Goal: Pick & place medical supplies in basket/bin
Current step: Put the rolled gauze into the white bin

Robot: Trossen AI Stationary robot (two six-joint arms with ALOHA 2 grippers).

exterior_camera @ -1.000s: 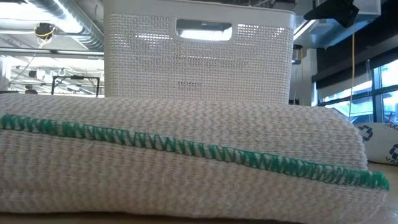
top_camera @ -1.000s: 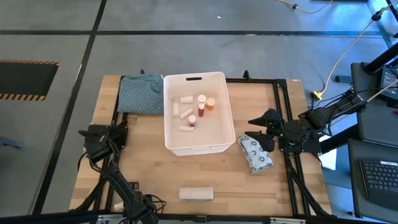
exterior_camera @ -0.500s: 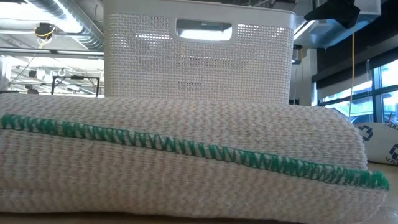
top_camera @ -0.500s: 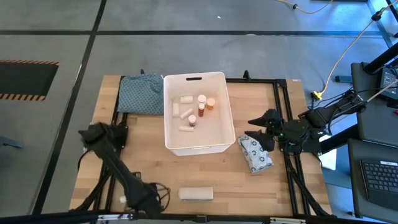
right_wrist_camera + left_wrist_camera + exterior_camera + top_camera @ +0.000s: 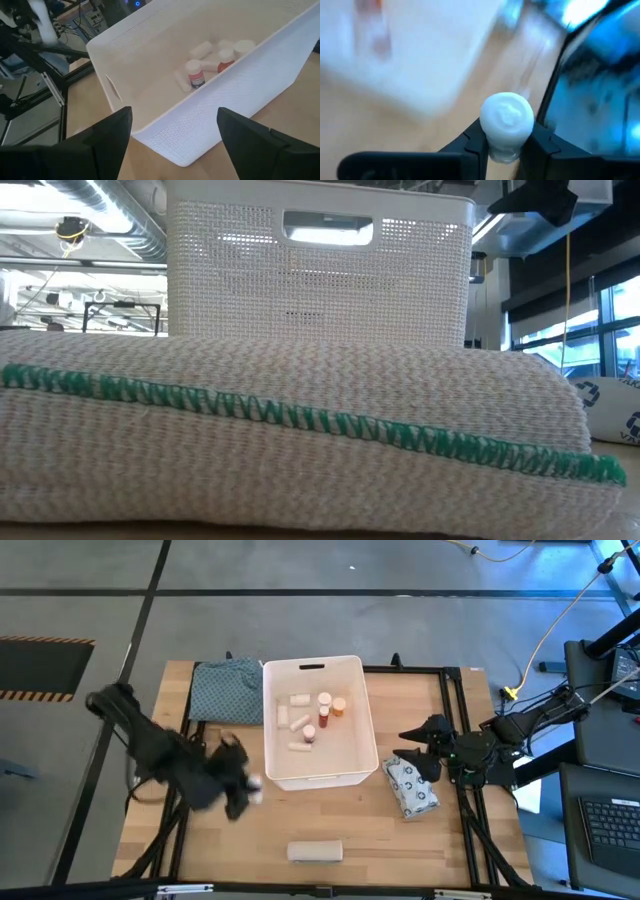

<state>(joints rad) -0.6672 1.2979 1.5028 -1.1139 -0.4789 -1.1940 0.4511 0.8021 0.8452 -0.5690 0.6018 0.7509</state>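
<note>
You had the left claw (image 5: 250, 788) clamped on a small white roll (image 5: 506, 116), carried beside the bin (image 5: 355, 778) for dropping in (right claw (image 5: 410, 745) waited apart).

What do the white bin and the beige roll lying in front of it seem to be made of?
The bin looks like moulded white plastic, matt: its walls show a fine perforated grid and a cut handle slot. The beige roll looks like woven elastic bandage fabric: ribbed weave, with green zigzag stitching along its edge. Exact fibre cannot be told.
</note>
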